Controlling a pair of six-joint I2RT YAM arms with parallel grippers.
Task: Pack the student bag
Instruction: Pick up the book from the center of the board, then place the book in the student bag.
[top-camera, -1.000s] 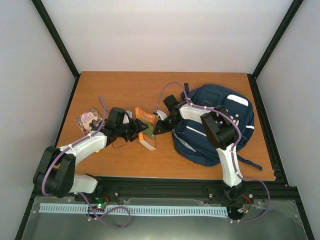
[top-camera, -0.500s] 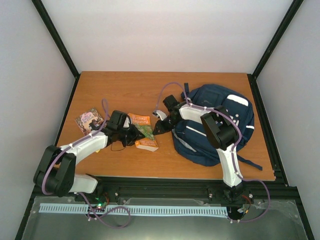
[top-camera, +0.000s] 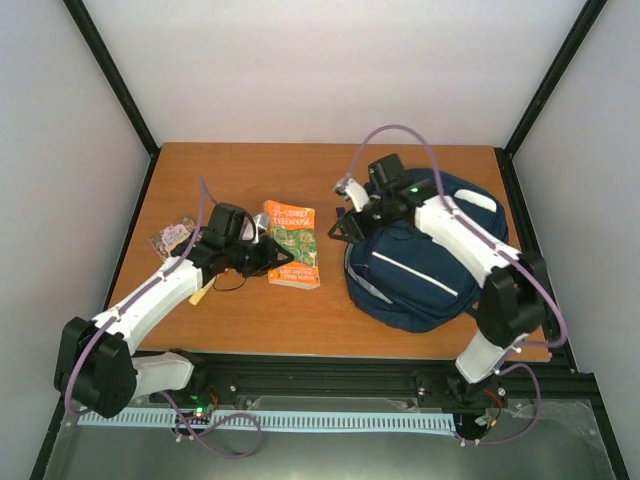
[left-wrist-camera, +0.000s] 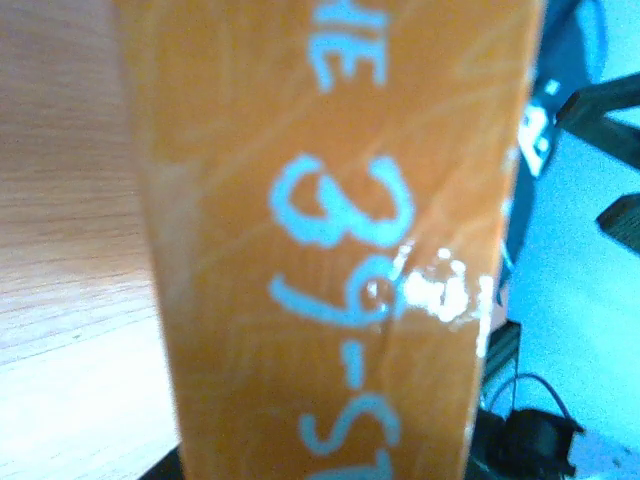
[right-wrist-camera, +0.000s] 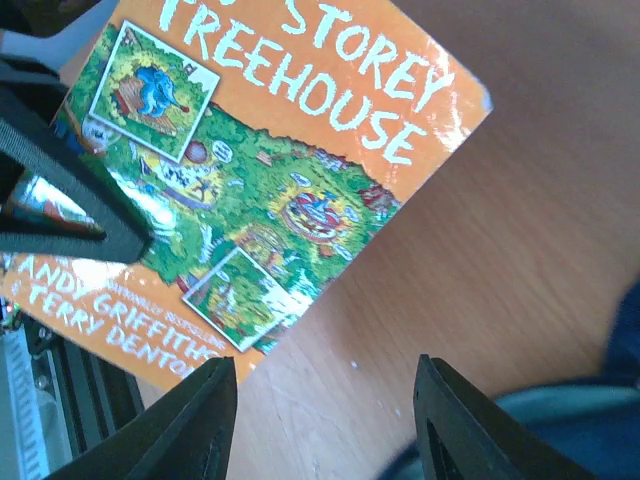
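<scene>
Bag (top-camera: 420, 275) looks soft and floppy, so I'd grab its cloth near the top; right claw (right-wrist-camera: 322, 372) is spread, left claw (top-camera: 258, 255) pinches the book (top-camera: 293, 243)

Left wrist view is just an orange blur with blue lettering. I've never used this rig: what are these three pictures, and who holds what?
That blur is the spine of an orange book, close up because that camera sits on the left arm's wrist. The overhead picture shows two robot arms bolted at the near edge of a wooden table. The left gripper grips the book by its spine edge. The right gripper is open and empty, beside the navy student bag; its wrist camera looks down at the book's cover. A small picture card lies at the table's left.
</scene>
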